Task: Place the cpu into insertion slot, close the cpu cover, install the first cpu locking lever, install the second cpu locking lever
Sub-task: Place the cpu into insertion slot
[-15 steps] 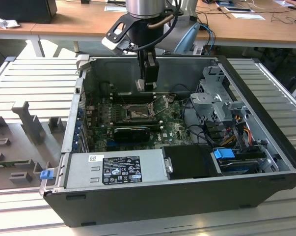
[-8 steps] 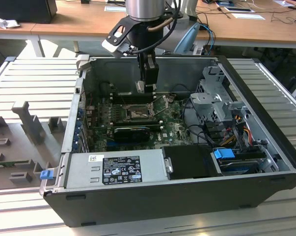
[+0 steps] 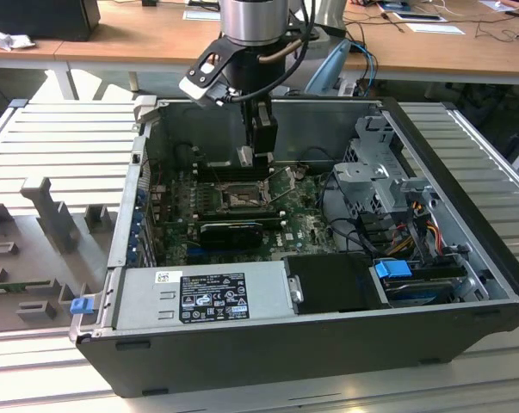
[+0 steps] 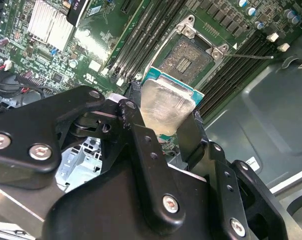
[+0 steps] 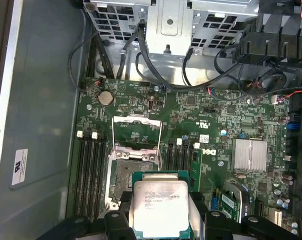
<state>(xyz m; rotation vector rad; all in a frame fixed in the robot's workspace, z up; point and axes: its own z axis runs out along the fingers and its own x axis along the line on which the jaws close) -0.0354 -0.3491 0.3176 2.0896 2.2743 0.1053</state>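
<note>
The gripper (image 4: 163, 119) is clenched on the chip's (image 4: 167, 100) edges, close over the socket (image 4: 188, 57), whose cover (image 5: 136, 131) stands open.

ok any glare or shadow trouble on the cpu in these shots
second wrist view: the cpu carries a pale sheen on top; first wrist view: it looks evenly lit; exterior view: the case interior lies in shadow, the ribbed table beside it bright

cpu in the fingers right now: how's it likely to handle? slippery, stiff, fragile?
The cpu looks like a thin, rigid plate, so probably stiff and light. Its smooth metal top suggests it may slip; the fingers pinch only its edges. Probably fragile if pushed skewed into the insertion slot.
</note>
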